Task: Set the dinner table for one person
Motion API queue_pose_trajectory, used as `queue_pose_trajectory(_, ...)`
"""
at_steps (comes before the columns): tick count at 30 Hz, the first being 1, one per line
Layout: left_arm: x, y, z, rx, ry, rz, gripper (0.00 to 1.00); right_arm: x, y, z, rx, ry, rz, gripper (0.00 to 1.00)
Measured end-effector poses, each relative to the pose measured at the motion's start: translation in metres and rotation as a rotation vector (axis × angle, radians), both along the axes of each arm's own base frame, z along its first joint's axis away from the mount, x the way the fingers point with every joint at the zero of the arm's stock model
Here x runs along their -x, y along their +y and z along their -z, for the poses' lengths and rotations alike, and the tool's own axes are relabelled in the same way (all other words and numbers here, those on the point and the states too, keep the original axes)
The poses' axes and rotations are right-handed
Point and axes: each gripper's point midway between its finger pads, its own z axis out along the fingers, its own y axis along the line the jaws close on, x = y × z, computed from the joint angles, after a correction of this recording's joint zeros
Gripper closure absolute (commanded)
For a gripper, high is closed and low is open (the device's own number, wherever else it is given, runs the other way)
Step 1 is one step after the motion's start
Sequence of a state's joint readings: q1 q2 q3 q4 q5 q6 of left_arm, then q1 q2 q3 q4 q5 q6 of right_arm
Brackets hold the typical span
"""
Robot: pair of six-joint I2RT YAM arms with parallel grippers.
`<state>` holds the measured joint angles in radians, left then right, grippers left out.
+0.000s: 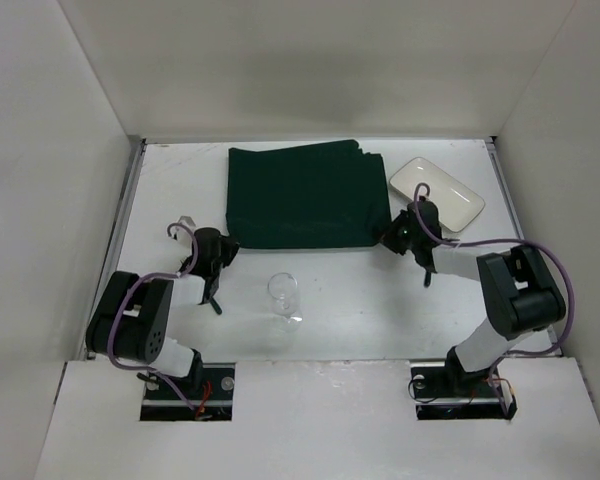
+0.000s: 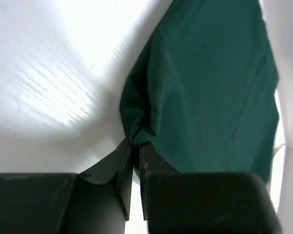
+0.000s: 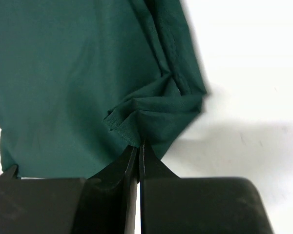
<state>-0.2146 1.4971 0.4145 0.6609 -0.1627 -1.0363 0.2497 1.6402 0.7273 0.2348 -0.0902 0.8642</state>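
two-arm grasp of a dark green placemat [image 1: 300,195] lying on the white counter [image 1: 360,300], which is filling the overhead view between three white walls and is carrying everything else. the left gripper [image 2: 135,144] is pinching the near left corner of the cloth, its jaws standing together with only a bunched fold between them. the right gripper [image 3: 138,146] is doing likewise at the near right corner, clamped on a puckered hem. holding both near corners at once is probably serving to drag or straighten the cloth, so that it is lying flat where the setting is to go. a white rectangular plate [image 1: 437,193] is sitting just beside the far right corner of the cloth, partly behind the right arm. a clear glass [image 1: 283,292] is standing apart on bare counter nearer the arms. both are seemingly being kept off the cloth until it is positioned. the folds along the far edge are proving hard to read. a small clear object [image 1: 185,222] beside the left arm is too faint to identify. each wrist view is cutting off part of the cloth.
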Motion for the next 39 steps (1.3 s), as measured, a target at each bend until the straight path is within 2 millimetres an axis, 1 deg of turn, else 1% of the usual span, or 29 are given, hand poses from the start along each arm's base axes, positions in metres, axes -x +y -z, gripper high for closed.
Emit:
queue_pose_trajectory(3, 0.008, -0.001, -0.008, 0.018, -0.038, 0.013, 0.98, 0.010, -0.002, -0.003, -0.023, -0.028, 0.012, 0.99)
queue_pose_trajectory(5, 0.014, -0.002, -0.010, 0.027, -0.050, 0.023, 0.98, 0.018, -0.004, -0.003, -0.031, -0.037, 0.015, 0.99)
queue_pose_trajectory(8, 0.023, -0.003, -0.007, 0.033, -0.045, 0.035, 0.97, 0.028, -0.005, 0.003, -0.035, -0.029, 0.016, 0.98)
queue_pose_trajectory(12, 0.034, -0.001, -0.001, 0.032, -0.032, 0.037, 0.97, 0.041, 0.000, 0.010, -0.040, -0.017, 0.003, 0.98)
queue_pose_trajectory(16, 0.046, 0.002, 0.004, 0.030, -0.019, 0.037, 0.97, 0.053, 0.002, 0.008, -0.045, -0.024, -0.008, 0.98)
queue_pose_trajectory(20, 0.058, 0.003, 0.007, 0.033, -0.013, 0.044, 0.96, 0.060, 0.001, 0.006, -0.046, -0.028, -0.009, 0.97)
queue_pose_trajectory(27, 0.078, 0.006, 0.006, 0.035, -0.009, 0.045, 0.90, 0.073, 0.004, 0.006, -0.028, -0.025, -0.019, 0.93)
queue_pose_trajectory(28, 0.081, 0.007, 0.005, 0.035, -0.008, 0.046, 0.88, 0.076, 0.004, 0.006, -0.024, -0.024, -0.019, 0.91)
queue_pose_trajectory(30, 0.087, 0.008, 0.002, 0.034, -0.007, 0.046, 0.81, 0.079, 0.003, 0.003, -0.015, -0.031, -0.015, 0.84)
queue_pose_trajectory(32, 0.090, 0.011, -0.003, 0.027, -0.014, 0.037, 0.74, 0.084, 0.000, 0.000, -0.003, -0.035, -0.005, 0.72)
queue_pose_trajectory(34, 0.094, 0.015, -0.008, 0.019, -0.022, 0.025, 0.72, 0.088, -0.006, -0.004, 0.010, -0.042, 0.010, 0.56)
queue_pose_trajectory(37, 0.099, 0.020, -0.013, 0.002, -0.027, 0.014, 0.71, 0.092, -0.014, -0.013, 0.035, -0.061, 0.034, 0.44)
queue_pose_trajectory(39, 0.101, 0.022, -0.017, -0.017, -0.023, 0.013, 0.71, 0.094, -0.021, -0.023, 0.058, -0.086, 0.047, 0.40)
